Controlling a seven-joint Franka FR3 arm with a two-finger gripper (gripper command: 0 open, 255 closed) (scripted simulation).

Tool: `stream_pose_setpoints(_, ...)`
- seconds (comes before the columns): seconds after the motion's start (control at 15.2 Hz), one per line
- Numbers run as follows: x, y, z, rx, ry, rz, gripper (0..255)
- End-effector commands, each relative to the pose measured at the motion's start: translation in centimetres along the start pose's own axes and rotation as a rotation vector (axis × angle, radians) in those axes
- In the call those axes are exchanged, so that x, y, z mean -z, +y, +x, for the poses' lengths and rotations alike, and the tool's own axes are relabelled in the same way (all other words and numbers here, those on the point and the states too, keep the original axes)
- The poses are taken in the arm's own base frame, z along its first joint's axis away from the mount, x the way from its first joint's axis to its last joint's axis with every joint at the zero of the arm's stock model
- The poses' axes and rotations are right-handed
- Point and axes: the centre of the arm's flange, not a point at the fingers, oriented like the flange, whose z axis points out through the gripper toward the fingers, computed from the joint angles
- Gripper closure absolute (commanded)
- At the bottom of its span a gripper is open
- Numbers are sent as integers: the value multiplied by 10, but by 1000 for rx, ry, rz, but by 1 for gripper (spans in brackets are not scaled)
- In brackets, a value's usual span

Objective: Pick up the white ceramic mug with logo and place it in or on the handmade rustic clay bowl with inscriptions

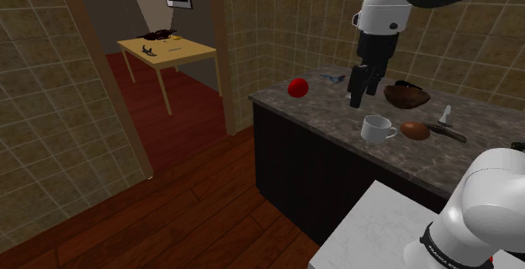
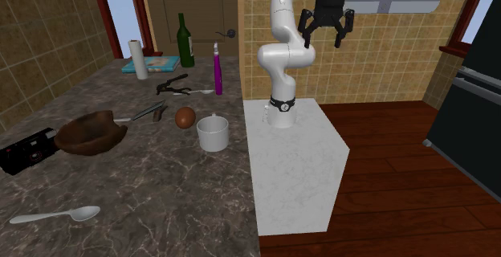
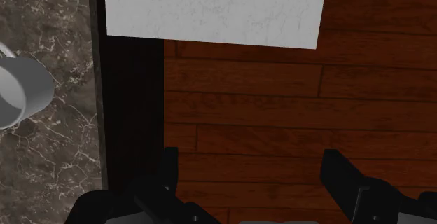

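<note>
- Dark veined stone forms the tabletop [image 2: 152, 191], with tiled walls behind it and a wooden floor [image 2: 401, 151] beside it.
- Toward the second exterior view's left sits the brown clay bowl [image 2: 90, 131], wide and shallow. It is the place for the later drop.
- Next comes a brown egg-shaped object [image 2: 185, 117], just beside the white mug [image 2: 213, 132].
- The mug stands upright near the tabletop's edge, apart from the bowl. In the shoulder view its handle turns toward the egg-shaped object.
- Further right is the white stand [image 2: 297, 159]. High up hangs the hand [image 2: 323, 38], its fingers spread wide with nothing between them. The wrist view puts it over the floor, with the mug off to one side.
- The step in hand looks like the reach. The hand should cross over the tabletop, centre above the mug's rim, then drop straight down.
- It should take the wall on the side away from the handle and the egg-shaped object, and close only once it is low enough.
</note>
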Motion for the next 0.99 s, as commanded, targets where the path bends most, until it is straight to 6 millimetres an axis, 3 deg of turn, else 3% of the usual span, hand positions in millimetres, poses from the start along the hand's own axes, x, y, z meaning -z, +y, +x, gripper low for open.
stream_pose_setpoints(0.0, 0, 0, 0, 0, 0, 0, 0)
stream_pose_setpoints(0.92, -108, 146, 20, 0, -11, -18, 0)
